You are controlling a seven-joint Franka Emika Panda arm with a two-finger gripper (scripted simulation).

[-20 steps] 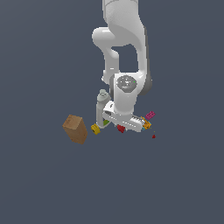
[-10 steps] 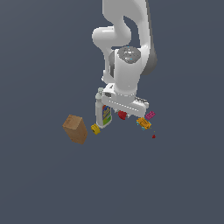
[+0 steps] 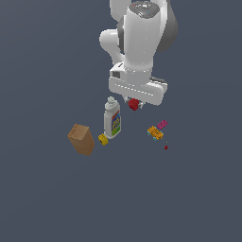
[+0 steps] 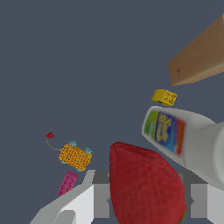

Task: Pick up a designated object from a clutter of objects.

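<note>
Red strawberry [image 3: 134, 104] clamped between fingers [image 4: 89, 199]

We see a strawberry [image 4: 146, 186] with a matt, finely dimpled red skin, set against the smooth, pale-grey claw [image 4: 144, 199], which looks like painted plastic or metal. The white bottle [image 3: 112, 119] looks like smooth plastic with a printed label. The brown box [image 3: 81, 139] reads as matt cardboard or wood. The yellow brick [image 4: 75, 156] is studded plastic, and the tabletop [image 3: 42, 198] is flat, matt grey.

place: simulator render | evidence: flat, featureless grey-blue floor [image 3: 42, 198] | walls/furniture: apparently unrendered
</note>
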